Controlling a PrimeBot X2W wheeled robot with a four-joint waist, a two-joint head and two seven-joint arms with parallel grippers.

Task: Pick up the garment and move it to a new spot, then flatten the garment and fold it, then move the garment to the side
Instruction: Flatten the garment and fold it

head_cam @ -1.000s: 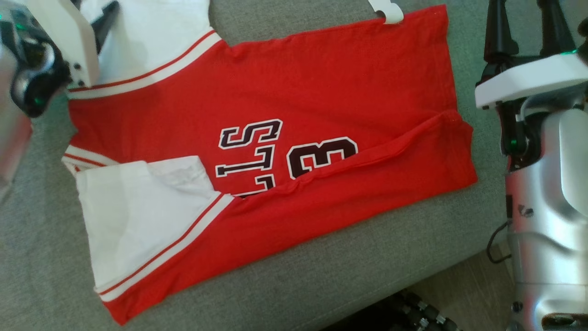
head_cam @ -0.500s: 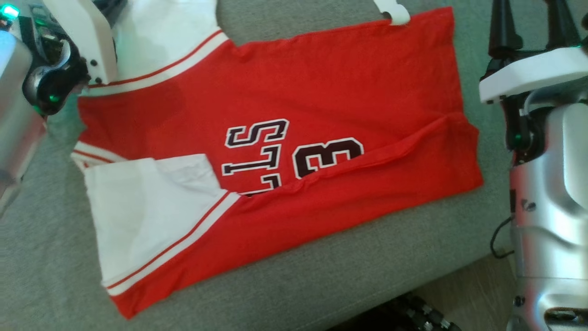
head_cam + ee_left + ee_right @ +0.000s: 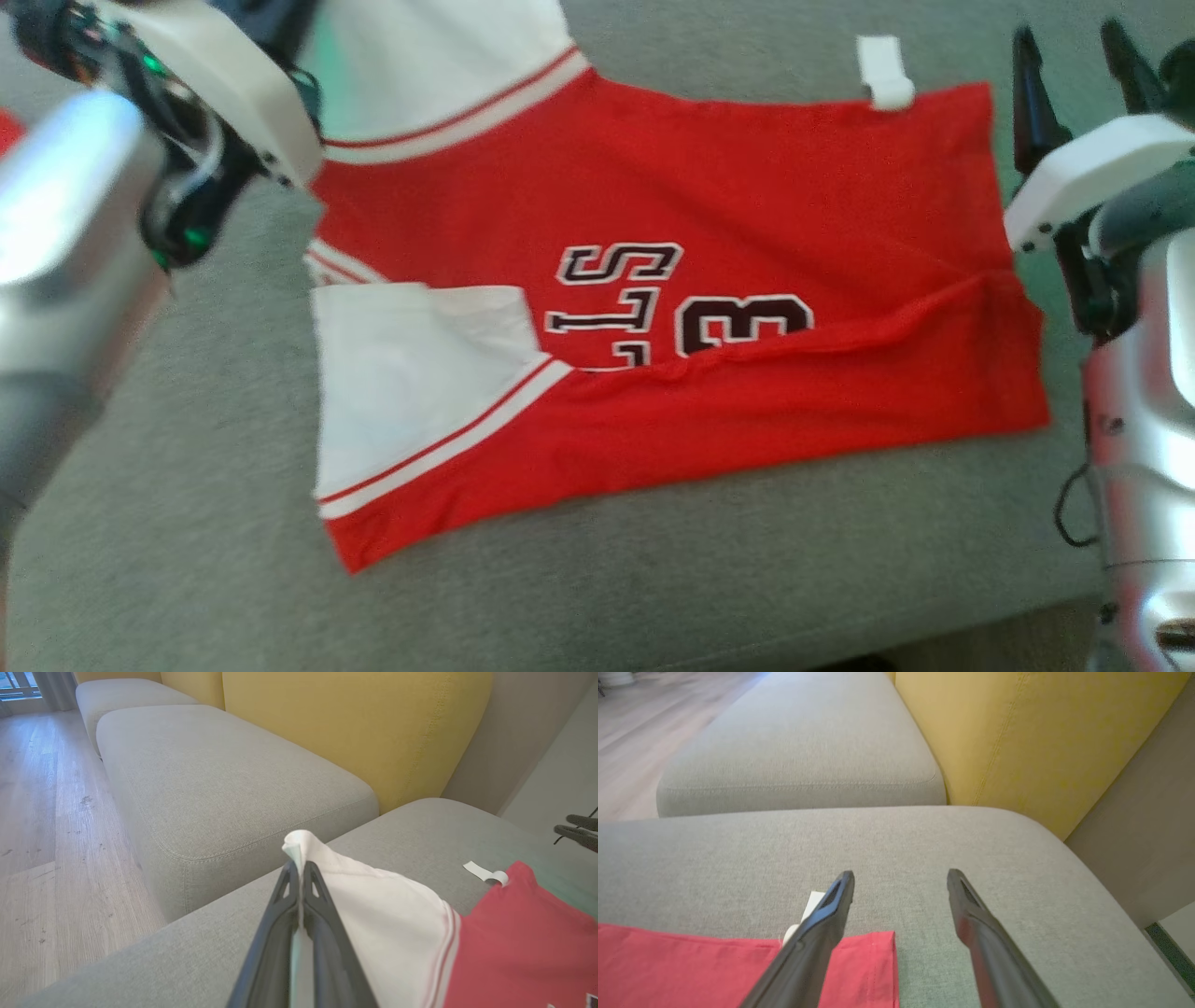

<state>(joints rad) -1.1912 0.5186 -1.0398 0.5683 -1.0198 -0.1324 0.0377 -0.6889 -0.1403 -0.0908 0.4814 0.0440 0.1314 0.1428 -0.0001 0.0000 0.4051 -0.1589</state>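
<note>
The garment point(image 3: 709, 187) is a red jersey with white sleeves and dark lettering, spread on a grey sofa cushion point(image 3: 187, 560), its lower edge folded up over the print. In the left wrist view my left gripper point(image 3: 299, 868) is shut on the edge of the upper white sleeve point(image 3: 373, 905), which is lifted a little off the cushion. My right gripper point(image 3: 1067, 37) stands open just past the jersey's hem corner. In the right wrist view my right gripper point(image 3: 901, 875) hovers over bare cushion with the red hem point(image 3: 859, 961) under its left finger, nothing between the fingers.
A white tag point(image 3: 885, 73) sticks out from the hem's far corner. Yellow backrests point(image 3: 373, 728) rise behind the cushion. A second grey cushion point(image 3: 224, 779) adjoins it, with wooden floor point(image 3: 42, 812) beyond. The cushion's front edge runs along the head view's lower right.
My left gripper has gone from open to shut on the white sleeve's edge. The head camera has shifted, so the whole picture sits further right. The right gripper stays open.
</note>
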